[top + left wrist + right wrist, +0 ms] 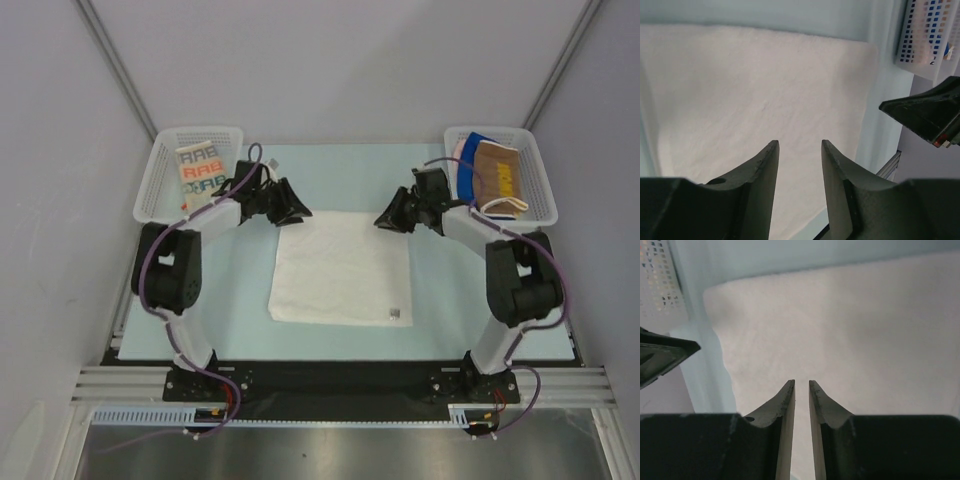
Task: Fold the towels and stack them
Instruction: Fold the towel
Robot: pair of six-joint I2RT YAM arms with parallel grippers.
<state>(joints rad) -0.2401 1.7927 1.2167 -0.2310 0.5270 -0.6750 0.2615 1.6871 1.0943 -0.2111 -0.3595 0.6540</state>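
A plain white towel [340,270] lies spread flat in the middle of the table, with a small tag near its front right corner. My left gripper [295,212] hovers at its far left corner, open and empty; the towel fills the left wrist view [765,85] below the gripper [800,145]. My right gripper [385,220] hovers at the far right corner, its jaws only a narrow gap apart with nothing between them [801,384], over the towel [850,325]. A folded cream lettered towel [198,172] lies in the left basket. A brown towel [500,178] lies on a blue one [478,140] in the right basket.
A white mesh basket [155,185] stands at the back left and another [540,190] at the back right. The table top is pale blue [230,300]. Grey walls enclose the sides and back. The arm bases sit on a black rail at the near edge.
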